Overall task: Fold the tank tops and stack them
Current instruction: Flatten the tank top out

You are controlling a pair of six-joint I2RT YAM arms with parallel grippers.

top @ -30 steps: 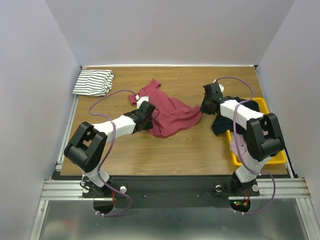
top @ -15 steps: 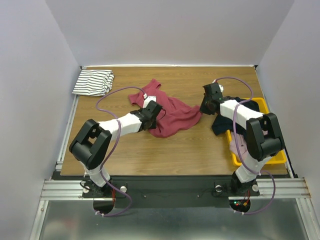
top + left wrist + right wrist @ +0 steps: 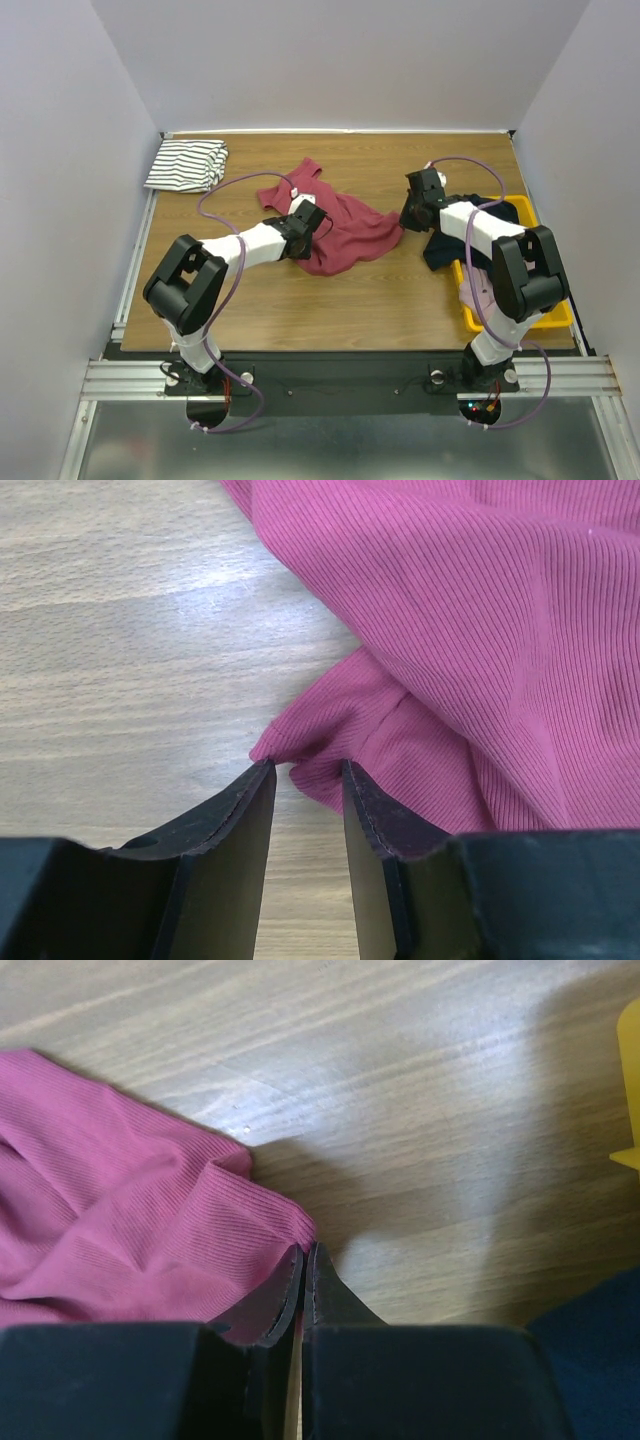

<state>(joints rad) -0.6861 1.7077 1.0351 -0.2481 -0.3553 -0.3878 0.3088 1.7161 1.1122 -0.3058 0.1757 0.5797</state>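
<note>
Since a second ago the left arm has swung its elbow rightward, and the left gripper (image 3: 307, 219) has turned in place over the dark red tank top (image 3: 348, 228); the right arm has not shifted.

Fine ribbed knit shows on the red top in the left wrist view, rumpled into soft ridges. A folded corner of it lies right at the tips of the left gripper (image 3: 305, 768), whose jaws stand partly apart with bare wood between them, gripping nothing. The right gripper (image 3: 304, 1251) is pressed tight, and the top's rolled hem (image 3: 240, 1210) runs into its fingertips, seemingly pinched there. The garment spreads crumpled between the two tools.

Well away to the far left of the left gripper, the striped tank top (image 3: 187, 165) lies folded into a rough rectangle.

Both rest on a wood-grain table (image 3: 340, 300), closed in by plain pale walls on three sides.

Just right of the right gripper sits a yellow bin (image 3: 515, 322), with dark blue cloth (image 3: 443, 250) spilling over its rim.
</note>
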